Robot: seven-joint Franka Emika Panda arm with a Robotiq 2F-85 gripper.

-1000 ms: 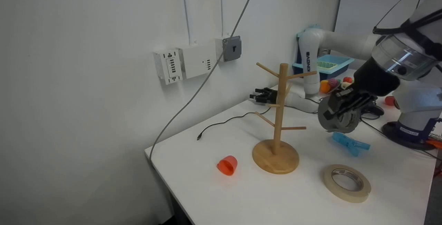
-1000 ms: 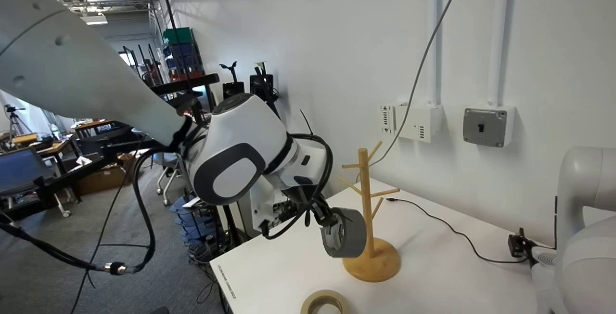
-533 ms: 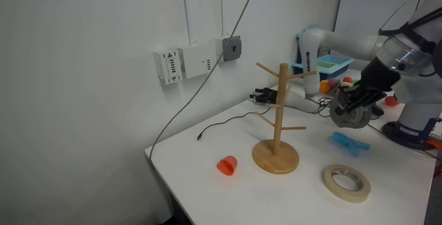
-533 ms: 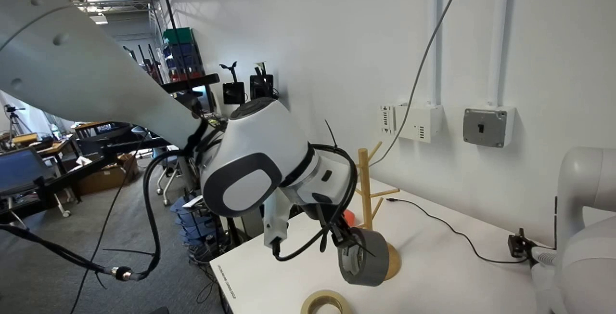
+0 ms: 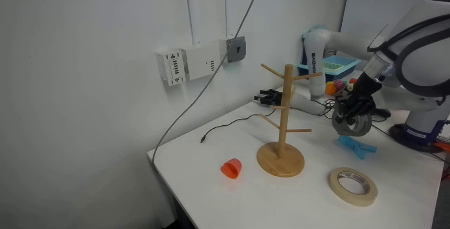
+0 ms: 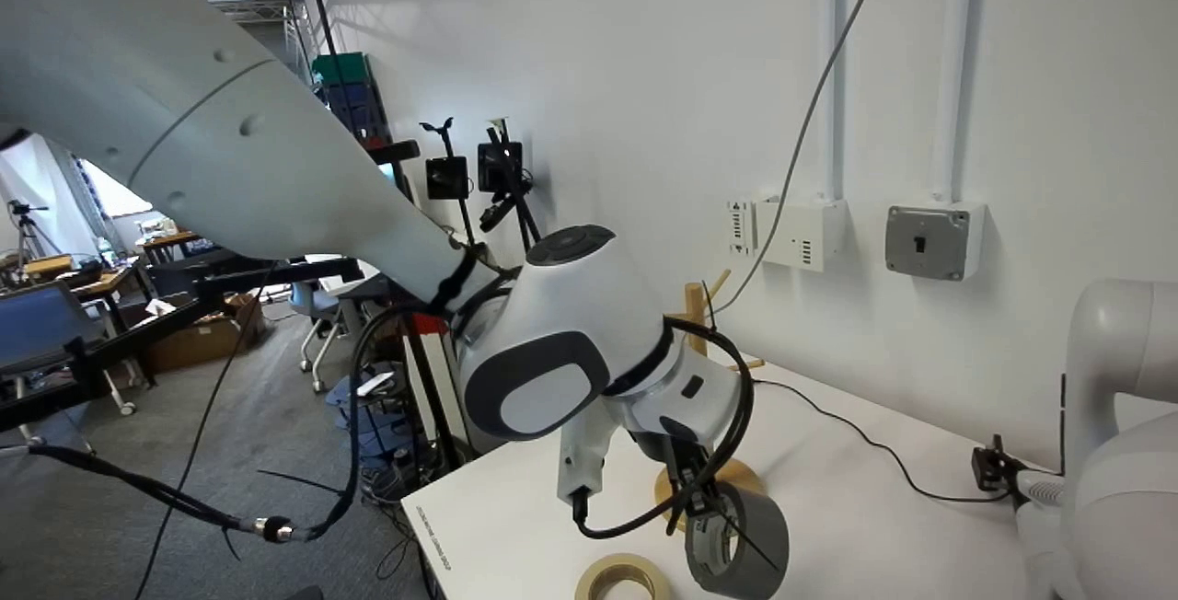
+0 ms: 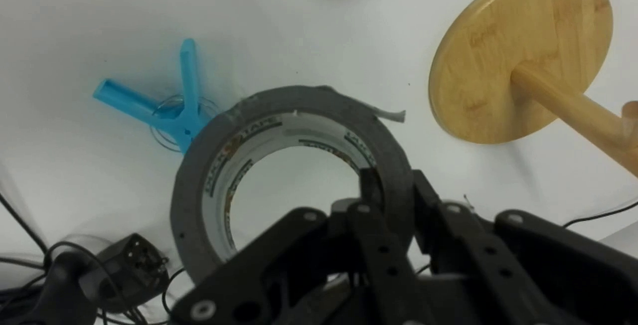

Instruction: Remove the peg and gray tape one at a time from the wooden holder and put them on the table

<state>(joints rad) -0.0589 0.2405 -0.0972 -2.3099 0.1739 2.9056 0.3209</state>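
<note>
The gray tape (image 6: pixel 764 526) hangs right by the blue peg (image 5: pixel 355 146), and the coming move turns on that. The claw (image 7: pixel 396 185) pinches the tape's wall, one finger inside the hole and one outside, and holds it tilted above the tabletop (image 5: pixel 299 201), close by the peg. The peg lies on the tabletop, already off the wooden holder (image 5: pixel 285 116), which stands well apart from it; the tan roll (image 5: pixel 355 200) lies flat near the peg. The peg's two splayed legs point away from the tape, so its long axis seems to run roughly in under it, and in the wrist view the tape's edge hides the peg's other end. Whether the two touch, I can't tell. Setting the tape down looks like the one step left, and I'd carry it to the holder's side of the peg first; straight down, it could rest on that hidden end.
</note>
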